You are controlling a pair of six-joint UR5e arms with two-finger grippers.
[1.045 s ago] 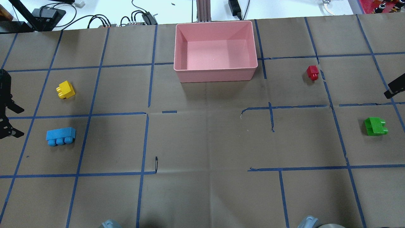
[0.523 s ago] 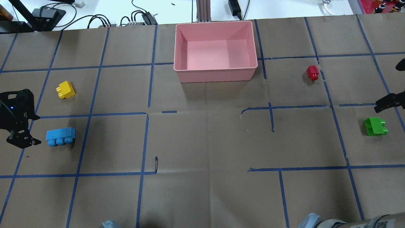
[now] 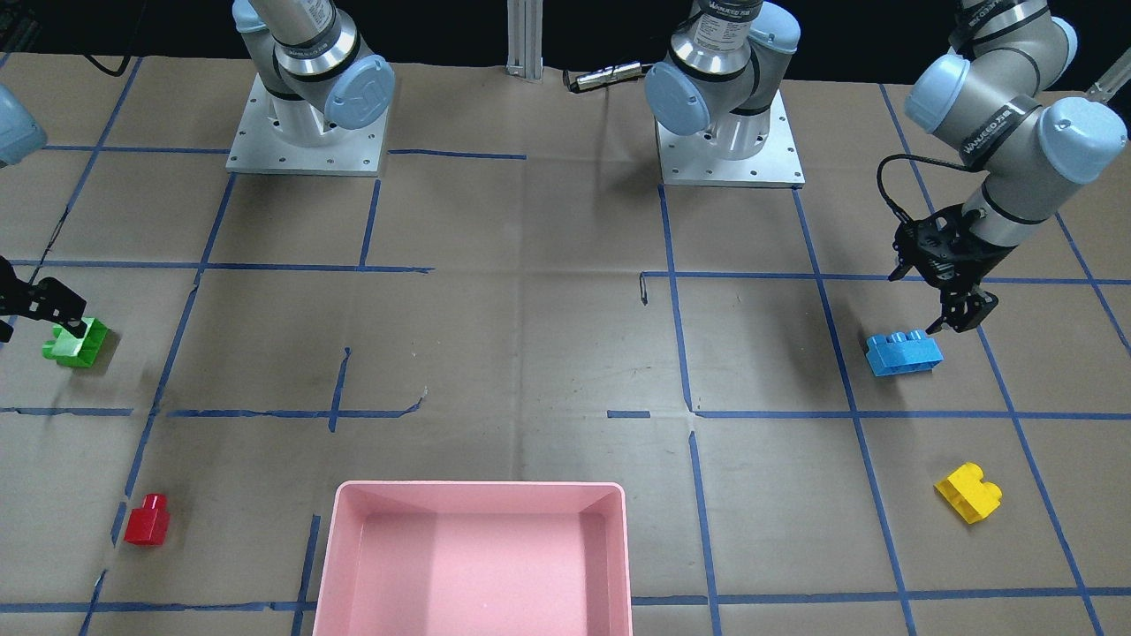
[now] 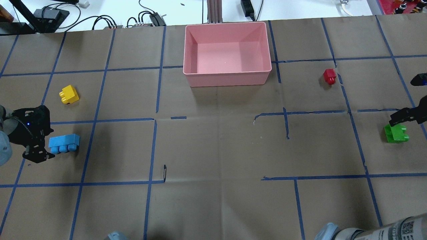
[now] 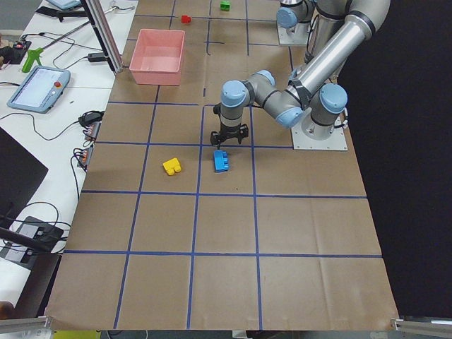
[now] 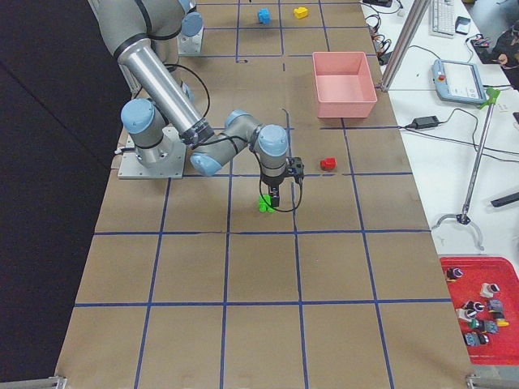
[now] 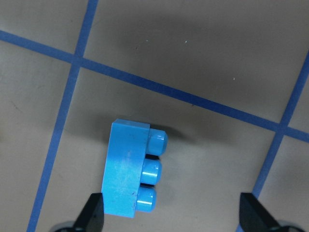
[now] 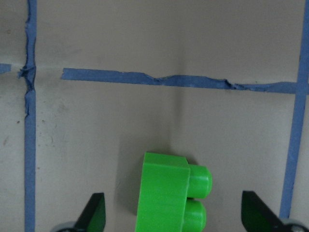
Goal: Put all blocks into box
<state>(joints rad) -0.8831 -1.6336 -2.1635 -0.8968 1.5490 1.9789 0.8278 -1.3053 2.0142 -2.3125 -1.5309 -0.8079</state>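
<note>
While none of the bricks lies in it yet, the box [image 4: 226, 79] sits empty at the upper centre of the overhead view. All the blocks rest on the table [image 4: 213, 150], well apart from it. The yellow block [image 4: 69, 94] and the light blue block [image 4: 64, 143] are at the far left. The red block [image 4: 329, 76] is at the upper right and the green block [image 4: 396, 133] is at the right edge.

The left gripper [image 7: 173, 212] hangs spread wide over the light blue block and holds nothing. In its wrist view the block sits at the lower left, hard by the left-hand finger. The right gripper [image 8: 175, 212] is likewise spread and empty, with the green block at the bottom centre of its view, a little left of midway.

Both arms seem to be lining up a first pick. To do that well, each gripper should shift until its block sits midway between the fingers, then come down far enough to straddle the body. Both blocks lie on their sides with studs pointing toward the right-hand finger. As aligned, one finger would meet a flat back and the other rounded stud tips, which may slip. A quarter turn of the wrist would give two flat faces.

The count is four blocks, one of each colour, with three studs showing on the blue. There is one box, and there are two grippers.
</note>
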